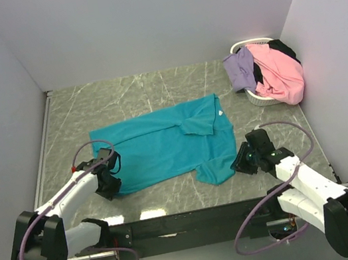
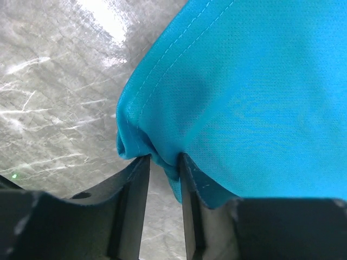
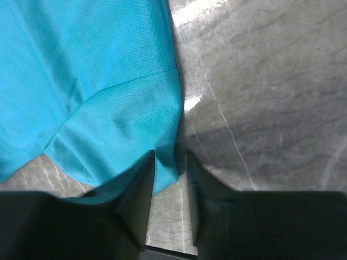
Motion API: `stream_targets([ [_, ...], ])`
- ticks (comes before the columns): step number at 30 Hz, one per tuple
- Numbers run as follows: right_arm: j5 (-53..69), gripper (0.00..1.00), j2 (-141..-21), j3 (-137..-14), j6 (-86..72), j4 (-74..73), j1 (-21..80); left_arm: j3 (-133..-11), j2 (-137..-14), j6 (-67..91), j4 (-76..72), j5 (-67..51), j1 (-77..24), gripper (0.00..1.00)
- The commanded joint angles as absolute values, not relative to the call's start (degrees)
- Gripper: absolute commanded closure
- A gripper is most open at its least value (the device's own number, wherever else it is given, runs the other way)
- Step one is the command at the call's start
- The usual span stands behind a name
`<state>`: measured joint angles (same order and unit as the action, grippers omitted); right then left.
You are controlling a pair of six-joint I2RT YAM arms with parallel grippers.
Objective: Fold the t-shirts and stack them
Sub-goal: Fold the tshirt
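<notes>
While the teal short-sleeved cloth t-shirt point(image 1: 163, 145) lies flat, near-left of the white wire-rimmed basket point(image 1: 250, 43), the left gripper point(image 2: 164, 160) straddles its bunched hem corner — the right gripper point(image 3: 171, 157) straddles a sleeve edge, clamped or not I cannot tell. Likely first fold: next, lift both evenly.

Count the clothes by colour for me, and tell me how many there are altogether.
teal shirt, spread on the table: 1
pink garment, in the white basket: 1
lavender garment, draped over the basket's rim: 1
black garment, partly hidden behind the pink one: 1
Total: 4
</notes>
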<state>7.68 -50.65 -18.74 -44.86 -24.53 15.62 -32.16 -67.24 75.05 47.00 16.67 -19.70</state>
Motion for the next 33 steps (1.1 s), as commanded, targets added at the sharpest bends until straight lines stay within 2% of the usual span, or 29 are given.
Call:
stream_targets([
  [1,11.0,0.73,-52.6,-19.5,-44.4,-20.7,16.2,-30.7,-67.4,75.1,43.2,17.8,-19.8,0.68],
  [2,11.5,0.81,-52.9,-19.5,-44.3,-20.3,16.2,-30.6,-67.4,75.0,43.1,17.7,-19.8,0.68],
  [6,14.0,1.0,-52.1,-20.1,-43.9,-19.1,17.0,-30.7,-67.7,74.5,43.0,17.2,-19.8,0.63],
  [9,13.7,1.0,-49.0,-20.9,-43.7,-20.8,17.4,-30.6,-67.7,74.2,42.9,16.4,-19.8,0.65],
  [10,13.6,1.0,-48.0,-21.3,-43.8,-21.4,17.4,-30.5,-67.2,73.9,43.0,16.3,-19.8,0.71],
  [12,12.9,1.0,-45.2,-22.7,-43.9,-23.2,17.4,-30.5,-66.6,73.6,43.2,15.8,-19.8,0.73],
  [22,9.8,1.0,-43.5,-29.5,-42.6,-27.9,17.5,-33.0,-63.4,72.5,46.1,15.6,-19.8,0.54],
  [24,9.6,1.0,-44.6,-30.7,-42.3,-27.8,17.4,-33.9,-63.4,72.4,46.6,16.2,-19.8,0.58],
  [26,9.4,1.0,-45.7,-31.5,-41.7,-27.6,17.4,-34.5,-63.4,72.3,47.2,17.0,-19.8,0.7],
  [28,9.3,1.0,-46.3,-32.5,-41.4,-27.4,17.4,-34.7,-63.0,71.9,46.8,17.1,-19.8,0.94],
  [29,9.3,1.0,-46.7,-33.0,-41.3,-27.3,17.4,-34.8,-62.8,72.0,47.0,17.5,-19.8,0.99],
  [33,9.6,1.0,-47.2,-33.7,-41.0,-27.0,17.4,-34.8,-61.5,71.8,47.5,17.8,-19.8,0.99],
])
